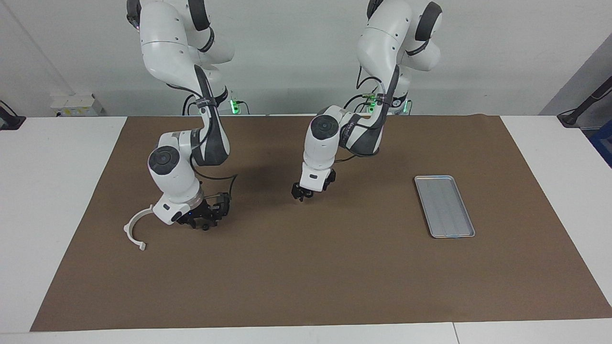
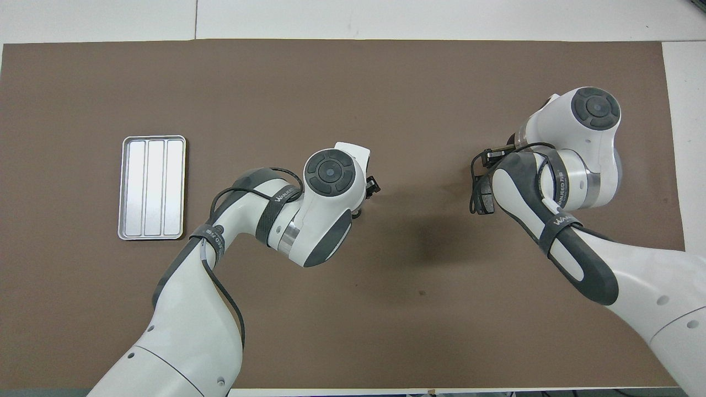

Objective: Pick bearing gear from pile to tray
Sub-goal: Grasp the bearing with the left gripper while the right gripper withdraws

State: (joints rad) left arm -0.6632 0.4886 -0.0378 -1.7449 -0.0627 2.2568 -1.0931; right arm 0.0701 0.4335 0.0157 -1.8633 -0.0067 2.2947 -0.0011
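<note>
The pile lies toward the right arm's end of the mat. Its white curved bracket [image 1: 134, 231] shows beside my right gripper [image 1: 204, 223]. That gripper is low over the small dark parts of the pile, and a small black round piece [image 1: 206, 228] shows at its tips. In the overhead view the right arm hides the pile. The silver-grey tray [image 1: 444, 206] lies toward the left arm's end and holds nothing; it also shows in the overhead view [image 2: 152, 187]. My left gripper [image 1: 300, 194] hangs a little above the bare mat at mid-table, between the pile and the tray.
A brown mat [image 1: 306, 277] covers most of the white table. Both arms bend low over the mat.
</note>
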